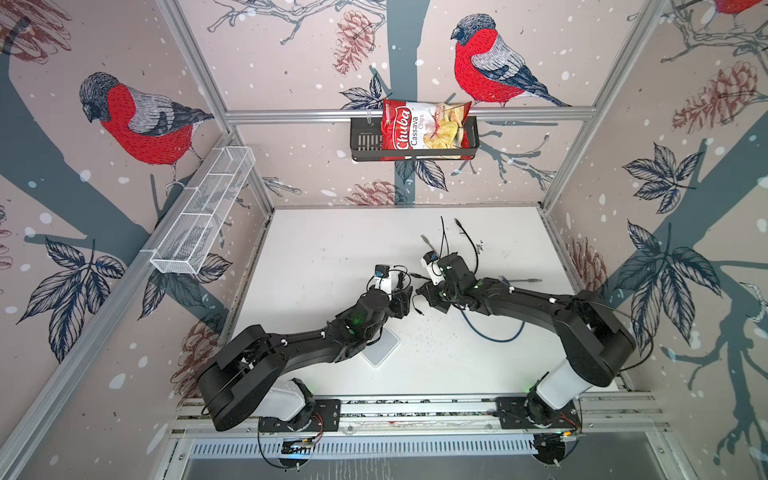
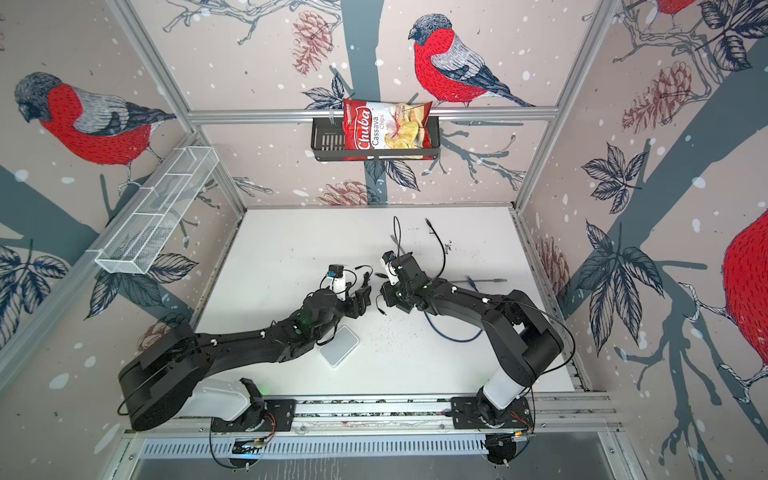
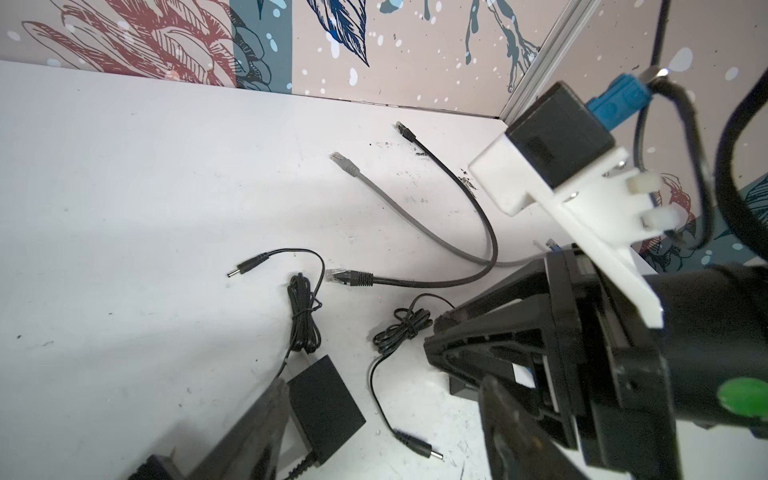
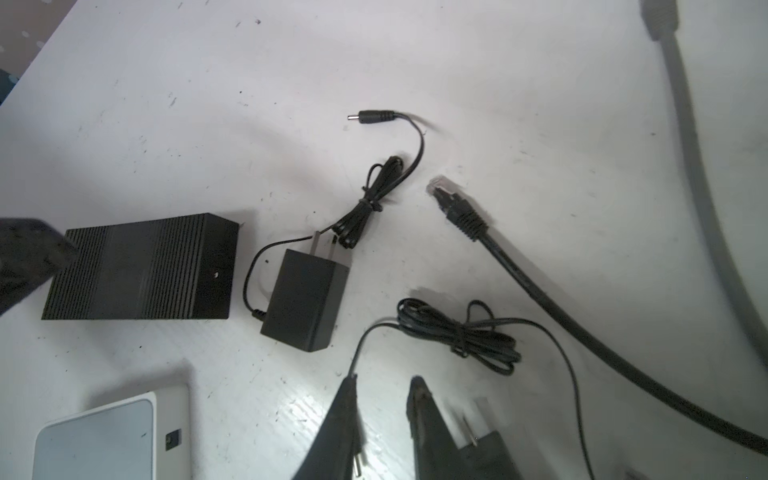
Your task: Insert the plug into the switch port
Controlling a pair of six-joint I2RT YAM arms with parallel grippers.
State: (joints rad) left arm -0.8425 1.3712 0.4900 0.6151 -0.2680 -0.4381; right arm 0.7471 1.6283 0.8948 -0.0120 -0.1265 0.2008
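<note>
A black ribbed switch (image 4: 141, 266) lies on the white table, with a small round port (image 4: 215, 274) in its end face. A thin black barrel plug (image 3: 419, 449) lies loose on the table. In the right wrist view its metal tip (image 4: 357, 465) shows beside one finger of my right gripper (image 4: 383, 380). That gripper is open, with bare table between its fingers. My left gripper (image 3: 384, 384) is wide open over a black power adapter (image 3: 324, 399) and the plug. In both top views the two grippers (image 1: 405, 301) (image 1: 424, 293) face each other at the table's middle.
A white flat box (image 1: 380, 347) lies near the left arm. A second barrel plug (image 4: 370, 116) and a black network plug (image 4: 449, 199) lie beyond the adapter (image 4: 305, 303). Grey (image 3: 345, 162) and black (image 3: 405, 131) network cables trail toward the back, and a blue cable (image 1: 494, 332) curls on the right.
</note>
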